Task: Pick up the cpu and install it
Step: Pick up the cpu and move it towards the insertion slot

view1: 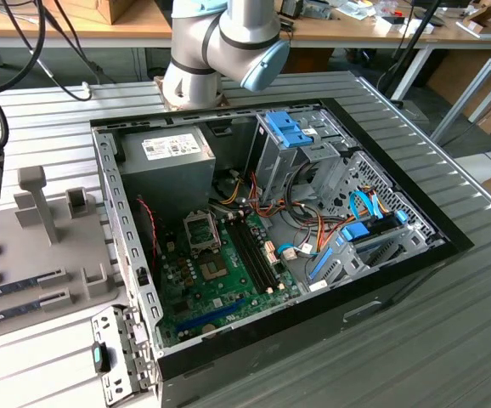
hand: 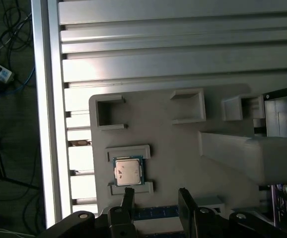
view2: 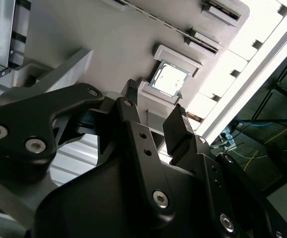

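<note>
Silver-grey, green-rimmed square cpu (hand: 128,171) lies in a shallow nest of the pale grey moulded fixture plate (hand: 183,144), just past one fingertip of the black two-finger gripper (hand: 156,194), whose jaws stand spread and empty above it. A tall grey block post (hand: 248,151) rises near the nest, and the open black computer case (view1: 330,310) sits toward the exterior view's right. The grey-and-blue arm base (view1: 196,81) stands behind the case, gripper pointing down at the plate.

Silver-grey arm (view1: 191,78), pale blue joint cap (view1: 265,65), black screw-studded jaws
</note>
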You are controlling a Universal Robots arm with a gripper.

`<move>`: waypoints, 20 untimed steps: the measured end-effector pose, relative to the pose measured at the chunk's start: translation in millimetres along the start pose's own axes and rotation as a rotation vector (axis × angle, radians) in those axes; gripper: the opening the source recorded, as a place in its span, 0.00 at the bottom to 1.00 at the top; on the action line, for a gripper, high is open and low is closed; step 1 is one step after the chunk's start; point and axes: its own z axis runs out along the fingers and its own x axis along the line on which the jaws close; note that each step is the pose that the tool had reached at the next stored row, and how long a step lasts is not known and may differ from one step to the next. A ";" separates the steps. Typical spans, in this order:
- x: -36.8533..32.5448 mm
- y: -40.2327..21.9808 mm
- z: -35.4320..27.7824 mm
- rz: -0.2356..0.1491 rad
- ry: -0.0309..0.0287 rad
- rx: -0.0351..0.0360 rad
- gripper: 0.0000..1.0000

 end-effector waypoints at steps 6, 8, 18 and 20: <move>1.4 -0.1 0.4 0.000 0.0000 0.0000 0.48; 1.9 -0.1 0.5 0.000 0.0000 0.0000 0.48; 5.1 -0.4 1.2 0.000 0.0000 0.0000 0.48; 5.9 -0.5 1.3 0.000 0.0001 0.0000 0.48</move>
